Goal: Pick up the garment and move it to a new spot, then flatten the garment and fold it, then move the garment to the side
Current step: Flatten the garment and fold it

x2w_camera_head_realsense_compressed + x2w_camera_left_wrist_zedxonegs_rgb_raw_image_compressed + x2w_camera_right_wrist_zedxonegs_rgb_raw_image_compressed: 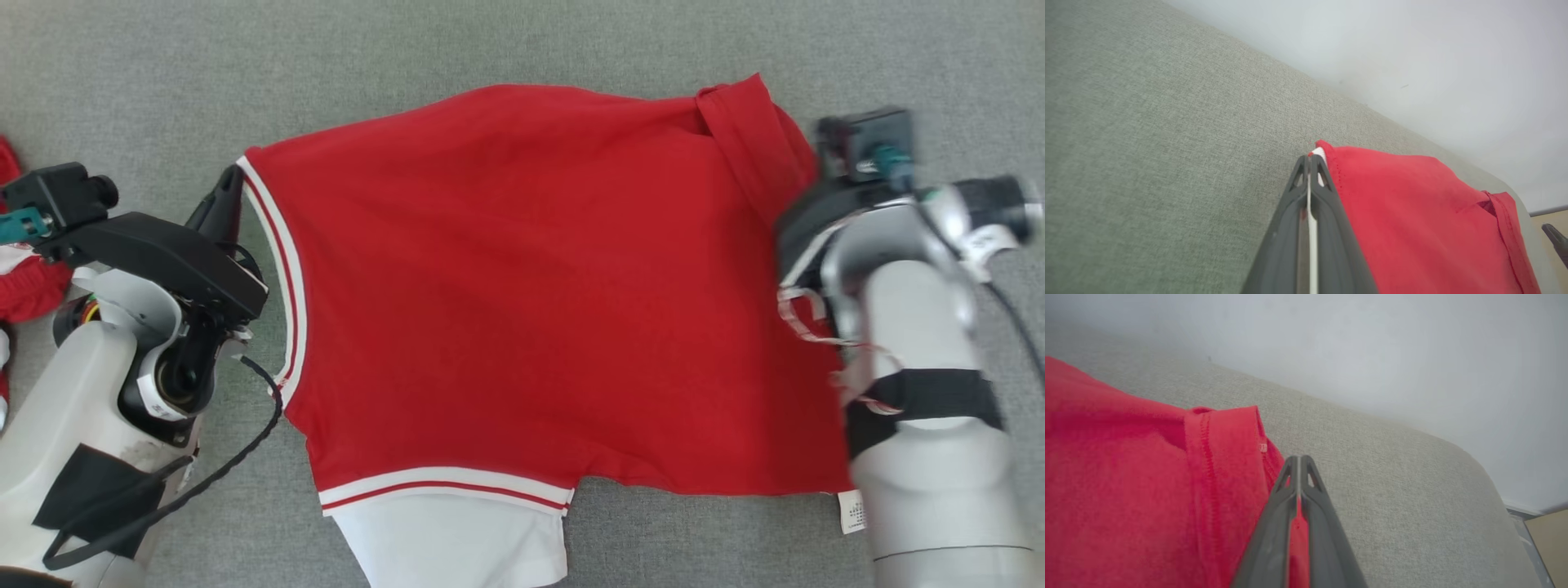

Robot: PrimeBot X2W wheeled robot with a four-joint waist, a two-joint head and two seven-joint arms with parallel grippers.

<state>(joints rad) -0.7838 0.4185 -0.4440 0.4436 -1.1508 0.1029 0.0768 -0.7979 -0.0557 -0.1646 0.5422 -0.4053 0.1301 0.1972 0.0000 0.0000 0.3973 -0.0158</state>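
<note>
The garment (522, 294) is a red shirt with white and red striped trim, spread across the grey surface, a white part showing at its near edge. My left gripper (227, 196) is shut on its striped left edge; in the left wrist view the white trim (1312, 228) runs between the closed fingers of that gripper (1309, 160). At the shirt's right side, my right gripper (1298, 459) is shut and empty, with red cloth (1299, 526) behind its fingers. In the head view the right wrist (857, 204) is blurred and covers that edge.
A grey fabric surface (522, 49) lies under everything. More red and white cloth (24, 269) sits at the far left edge. A white care label (851, 512) hangs at the garment's near right corner. A pale wall (1372, 343) rises behind the surface.
</note>
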